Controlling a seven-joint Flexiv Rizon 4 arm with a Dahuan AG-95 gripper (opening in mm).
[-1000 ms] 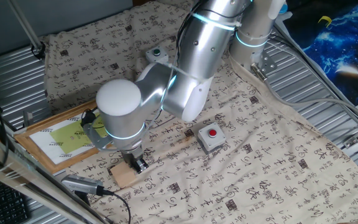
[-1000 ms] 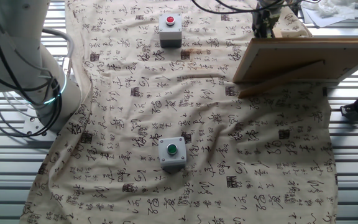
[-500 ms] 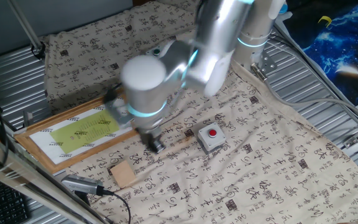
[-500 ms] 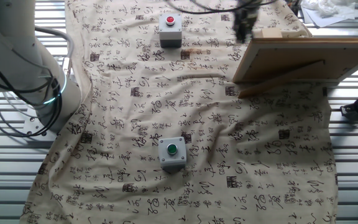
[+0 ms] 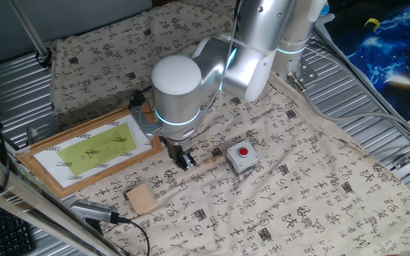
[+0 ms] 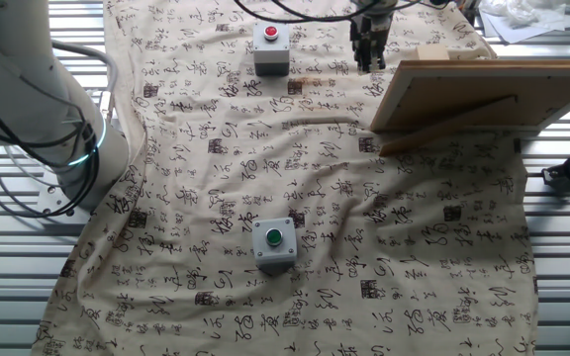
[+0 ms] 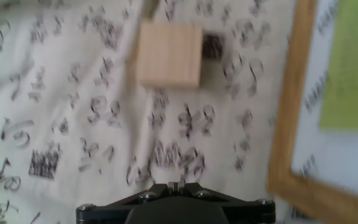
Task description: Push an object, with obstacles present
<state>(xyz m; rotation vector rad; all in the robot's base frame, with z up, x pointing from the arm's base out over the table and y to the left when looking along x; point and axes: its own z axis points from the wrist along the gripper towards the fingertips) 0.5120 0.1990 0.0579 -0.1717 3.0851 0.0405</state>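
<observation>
The light-tan wooden block [image 5: 139,198] lies on the patterned cloth near the front edge, just in front of the wood-framed yellow-green picture [image 5: 91,151]. My gripper [image 5: 186,160] stands between the block and the grey box with the red button [image 5: 242,157], apart from both, fingers together and empty. In the hand view the block [image 7: 169,55] is ahead of the fingertips [image 7: 174,185], with the picture frame [image 7: 288,124] to the right. In the other fixed view the gripper [image 6: 369,54] is beside the frame's back [image 6: 483,94]. The green-button box [image 6: 274,244] sits far away.
A grey cable plug [image 5: 95,211] lies at the cloth's edge next to the block. The red-button box [image 6: 271,47] is right of the gripper. The robot base [image 6: 67,129] stands at the cloth's side. Ribbed metal surrounds the cloth.
My gripper has left the block and moved away from it toward the red-button box. The block stays near the frame's corner.
</observation>
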